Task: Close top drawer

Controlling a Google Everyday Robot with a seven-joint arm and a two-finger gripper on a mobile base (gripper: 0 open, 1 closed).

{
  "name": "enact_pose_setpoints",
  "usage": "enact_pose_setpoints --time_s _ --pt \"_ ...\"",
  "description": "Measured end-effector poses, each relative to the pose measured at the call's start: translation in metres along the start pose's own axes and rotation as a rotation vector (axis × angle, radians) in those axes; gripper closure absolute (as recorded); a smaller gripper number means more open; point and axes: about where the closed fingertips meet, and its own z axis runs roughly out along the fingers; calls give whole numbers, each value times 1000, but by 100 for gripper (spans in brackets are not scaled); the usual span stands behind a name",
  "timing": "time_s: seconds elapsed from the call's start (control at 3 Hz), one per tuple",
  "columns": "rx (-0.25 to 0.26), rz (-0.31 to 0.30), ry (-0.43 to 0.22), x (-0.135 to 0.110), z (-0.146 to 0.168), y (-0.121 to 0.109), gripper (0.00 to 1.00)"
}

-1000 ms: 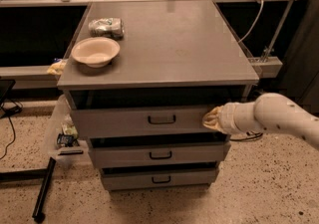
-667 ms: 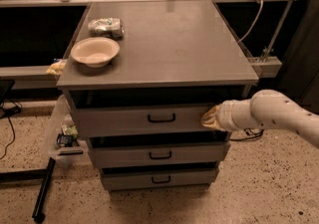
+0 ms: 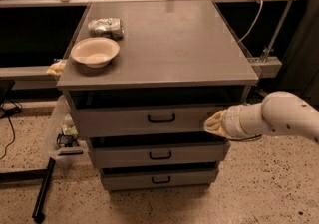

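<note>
While the top drawer (image 3: 119, 120) sits slightly out beneath the cabinet top (image 3: 169, 44), with the gripper (image 3: 213, 124) at its front's right end, grip state we cannot tell, we judge an off-centre push could skew and jam it.

Pretty dim, warm yellowish light from overhead. The grey surface (image 3: 174, 44) has a soft sheen toward the back, no harsh glare. Heavy shadow sits under its lip, above the top drawer (image 3: 114, 121), and the background bays (image 3: 30, 34) go black. The gripper (image 3: 215, 123), at that drawer's right end, is lit pale.
</note>
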Motion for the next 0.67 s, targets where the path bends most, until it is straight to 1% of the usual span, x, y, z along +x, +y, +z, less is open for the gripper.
enact_pose_setpoints --time_s 0.33,0.67 --pt "-83 68 -2 -16 -51 51 100" --pt "-92 66 4 -18 -58 55 100"
